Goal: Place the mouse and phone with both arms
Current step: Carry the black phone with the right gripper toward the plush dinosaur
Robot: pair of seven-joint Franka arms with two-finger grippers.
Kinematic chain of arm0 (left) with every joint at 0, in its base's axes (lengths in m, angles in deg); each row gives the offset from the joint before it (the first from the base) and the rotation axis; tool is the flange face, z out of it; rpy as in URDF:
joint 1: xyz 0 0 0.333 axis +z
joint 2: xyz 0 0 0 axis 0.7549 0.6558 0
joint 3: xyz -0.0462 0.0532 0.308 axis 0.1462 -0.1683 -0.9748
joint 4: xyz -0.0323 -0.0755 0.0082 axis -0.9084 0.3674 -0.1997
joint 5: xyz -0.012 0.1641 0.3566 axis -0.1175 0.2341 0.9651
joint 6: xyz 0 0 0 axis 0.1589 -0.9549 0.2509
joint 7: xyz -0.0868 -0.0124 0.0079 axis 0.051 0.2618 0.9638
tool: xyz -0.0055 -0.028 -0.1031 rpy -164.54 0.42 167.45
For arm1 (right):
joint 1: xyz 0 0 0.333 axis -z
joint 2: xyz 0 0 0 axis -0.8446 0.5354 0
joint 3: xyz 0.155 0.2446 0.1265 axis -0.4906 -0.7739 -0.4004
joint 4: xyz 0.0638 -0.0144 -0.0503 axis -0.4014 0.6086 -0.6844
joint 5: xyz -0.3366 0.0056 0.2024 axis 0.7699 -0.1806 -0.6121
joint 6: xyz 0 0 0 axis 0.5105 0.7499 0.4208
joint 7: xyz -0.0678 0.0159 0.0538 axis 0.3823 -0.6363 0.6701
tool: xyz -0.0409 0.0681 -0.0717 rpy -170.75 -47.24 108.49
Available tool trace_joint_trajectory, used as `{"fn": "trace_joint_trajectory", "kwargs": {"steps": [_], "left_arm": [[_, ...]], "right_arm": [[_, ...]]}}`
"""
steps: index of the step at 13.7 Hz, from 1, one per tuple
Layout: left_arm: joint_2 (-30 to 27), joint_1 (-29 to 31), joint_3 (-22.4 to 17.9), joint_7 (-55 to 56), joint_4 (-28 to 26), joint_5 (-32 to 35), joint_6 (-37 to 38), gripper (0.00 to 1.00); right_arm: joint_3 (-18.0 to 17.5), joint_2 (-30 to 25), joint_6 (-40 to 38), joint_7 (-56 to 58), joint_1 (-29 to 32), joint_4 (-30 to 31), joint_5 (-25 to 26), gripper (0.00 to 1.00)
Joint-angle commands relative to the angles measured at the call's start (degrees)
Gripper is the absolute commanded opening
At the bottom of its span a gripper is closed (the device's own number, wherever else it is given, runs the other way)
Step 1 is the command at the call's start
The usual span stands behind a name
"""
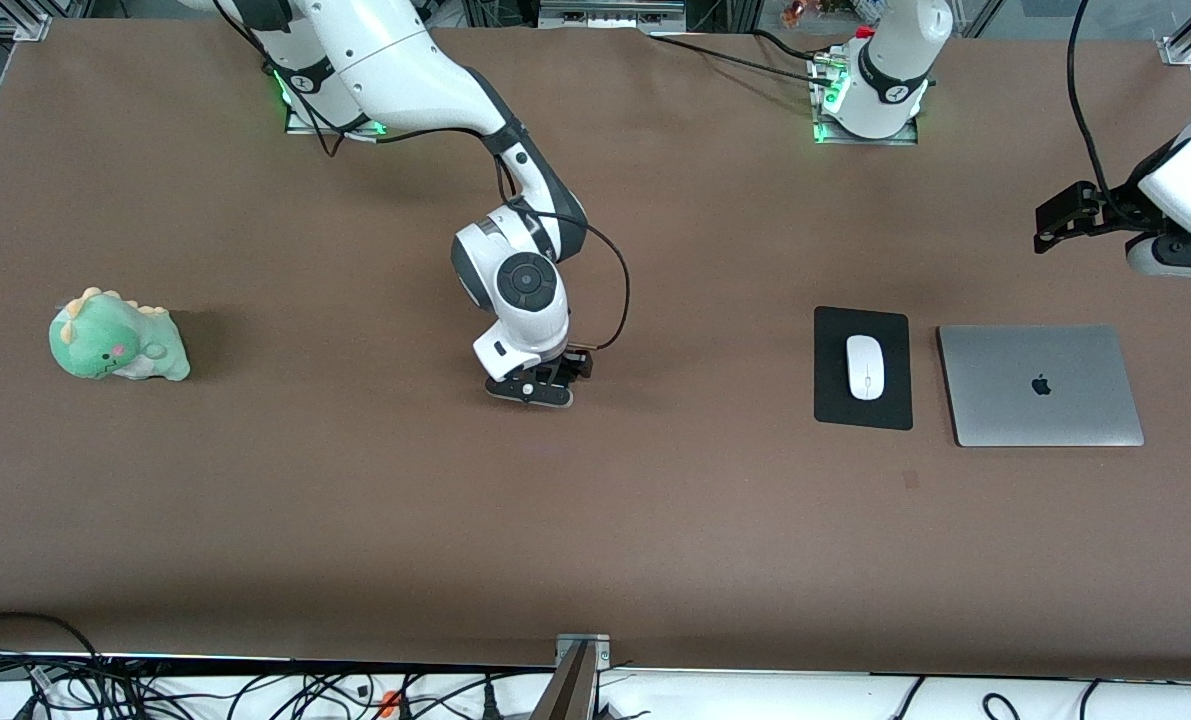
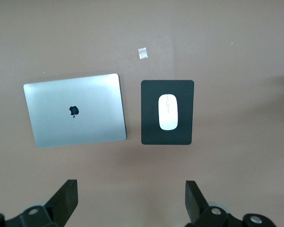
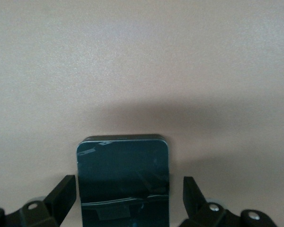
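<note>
Your right gripper (image 3: 128,196) sits low with fingers apart either side of the phone (image 3: 123,182); it's slick, rigid glass, so pinch its long edges. The left gripper (image 2: 130,201) waits open over the table, above the mouse (image 2: 169,112).

Phone (image 3: 123,182) between parted fingers (image 3: 61,196) — seemingly untouched.

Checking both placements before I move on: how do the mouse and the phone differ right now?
The mouse is white and oval; the phone is a dark, glossy slab with rounded corners. The mouse lies on the black mouse pad beside the laptop; the phone lies on the bare table. The right gripper straddles the phone, fingers open; the left gripper is off the mouse.
</note>
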Motion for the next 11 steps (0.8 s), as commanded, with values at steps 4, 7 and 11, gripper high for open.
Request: {"fn": "trace_joint_trajectory", "kwargs": {"steps": [4, 7, 11], "left_arm": [[0.73, 0.46, 0.35, 0.03, 2.11, -0.67, 1.18, 1.0], [0.73, 0.46, 0.35, 0.03, 2.12, -0.67, 1.36, 1.0], [0.73, 0.46, 0.26, 0.03, 2.11, -0.59, 1.53, 1.0]], "right_arm": [[-0.02, 0.32, 1.36, 0.48, -0.39, 0.66, 0.6, 0.78], [0.07, -0.56, -0.04, 5.65, 0.83, 0.4, 0.25, 0.34], [0.24, -4.33, -6.8, 16.97, 6.01, 0.05, -0.19, 0.31]]}}
